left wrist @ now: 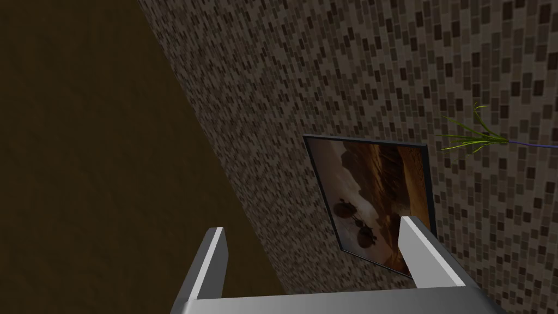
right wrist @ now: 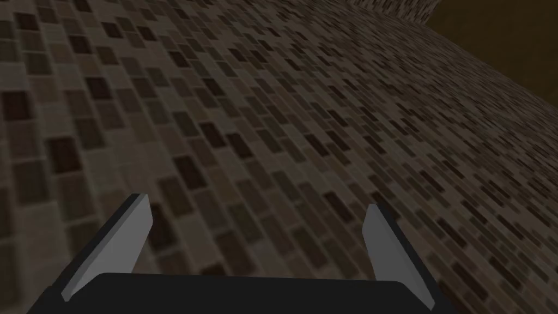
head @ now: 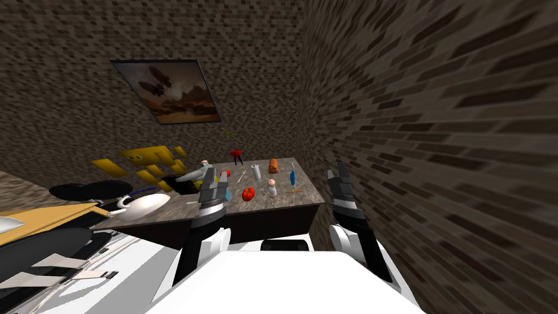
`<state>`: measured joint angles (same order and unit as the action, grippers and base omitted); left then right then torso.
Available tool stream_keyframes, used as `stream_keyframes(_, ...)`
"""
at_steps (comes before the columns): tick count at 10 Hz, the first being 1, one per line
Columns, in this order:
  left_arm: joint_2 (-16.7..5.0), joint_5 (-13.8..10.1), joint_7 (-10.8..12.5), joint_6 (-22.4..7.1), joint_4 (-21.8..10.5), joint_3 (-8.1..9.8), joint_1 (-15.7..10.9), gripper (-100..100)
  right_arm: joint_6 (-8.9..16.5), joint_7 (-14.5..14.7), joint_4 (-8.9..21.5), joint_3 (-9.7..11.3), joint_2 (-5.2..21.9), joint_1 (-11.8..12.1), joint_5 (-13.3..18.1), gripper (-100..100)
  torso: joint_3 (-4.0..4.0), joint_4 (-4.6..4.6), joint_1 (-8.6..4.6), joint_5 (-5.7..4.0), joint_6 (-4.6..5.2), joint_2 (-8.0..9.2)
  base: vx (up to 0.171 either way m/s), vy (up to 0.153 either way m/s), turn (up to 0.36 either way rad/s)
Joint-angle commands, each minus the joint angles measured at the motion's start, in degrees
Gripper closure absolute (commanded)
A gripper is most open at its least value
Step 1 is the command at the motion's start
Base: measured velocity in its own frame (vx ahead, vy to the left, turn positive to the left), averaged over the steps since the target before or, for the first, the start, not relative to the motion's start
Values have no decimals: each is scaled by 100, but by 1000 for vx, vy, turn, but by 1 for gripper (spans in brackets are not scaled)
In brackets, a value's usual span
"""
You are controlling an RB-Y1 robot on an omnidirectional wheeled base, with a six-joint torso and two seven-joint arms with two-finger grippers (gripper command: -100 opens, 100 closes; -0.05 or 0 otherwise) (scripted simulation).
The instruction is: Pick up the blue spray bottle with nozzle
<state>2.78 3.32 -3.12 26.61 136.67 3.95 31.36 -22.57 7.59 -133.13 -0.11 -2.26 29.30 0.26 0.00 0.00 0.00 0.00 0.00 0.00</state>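
I take the slim blue thing on the desk (head: 308, 192) to be the bottle (head: 292, 175); it is too small for me to make out a nozzle. It sits toward the desk's far right side, just to the right of the bread (head: 273, 165) and just behind a thin orange stick (head: 295, 191), with a white roll (head: 256, 171) off to its left; a pale jar (head: 272, 188) and a tomato (head: 248, 193) lie nearer to me.

My right hand (head: 337, 171) is raised beside the desk's right edge, between the desk and the brick wall (head: 436, 163); its fingers (right wrist: 133, 229) are spread wide with nothing between them, and it points up and away from the desk, so it is not yet lined up on anything. My left hand (head: 215, 177) hangs over the near left part of the desk, fingers (left wrist: 215, 256) also wide apart and empty, well away from the bottle.

I judge the grasp has not begun; the right hand is the closer one, so the reach should be its job. It would need to tip down and swing left over the desk; the narrow gap by the wall leaves little room for the elbow, and the bread and stick crowd the bottle left and front, so closing on it will need care.
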Motion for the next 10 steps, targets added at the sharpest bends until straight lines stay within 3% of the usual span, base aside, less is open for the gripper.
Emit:
stream_keyframes(1,0,0,0,0,0,0,0,0,36,4,29,-12,210,23,13,-100,0,0,0,0,0,0,-5,7,43)
stream_keyframes(5,0,0,0,0,0,0,0,0,244,28,195,-83,795,169,90,-100,6,2,5,1,-1,10,-24,17,88)
stream_keyframes(10,0,0,0,0,0,-1,-1,0,692,76,542,-227,1307,526,264,-100,14,5,13,3,-1,25,-51,38,156)
